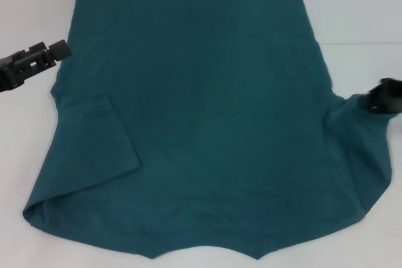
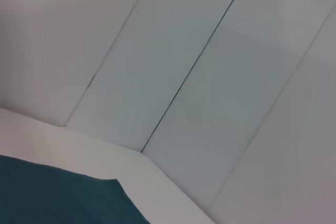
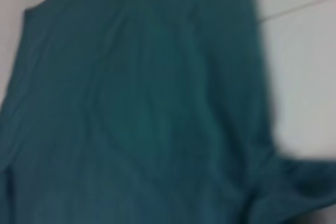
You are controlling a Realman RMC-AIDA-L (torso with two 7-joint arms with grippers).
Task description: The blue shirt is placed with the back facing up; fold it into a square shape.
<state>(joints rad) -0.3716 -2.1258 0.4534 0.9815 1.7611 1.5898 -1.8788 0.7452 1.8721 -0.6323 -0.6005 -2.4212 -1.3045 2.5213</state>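
On white table [image 1: 25,4]: blue shirt [image 1: 213,123] back-up; right gripper [image 1: 377,101] clamps sleeve; left gripper [image 1: 50,51] state unclear.

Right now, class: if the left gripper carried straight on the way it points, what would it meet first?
The left gripper points toward the shirt from its left edge, but whether it would meet the shirt's fabric first is unclear. Its height above the cloth is unclear, so it might pass over it.

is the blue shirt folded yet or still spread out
Mostly spread: the blue shirt lies flat, only its left sleeve folded inward.
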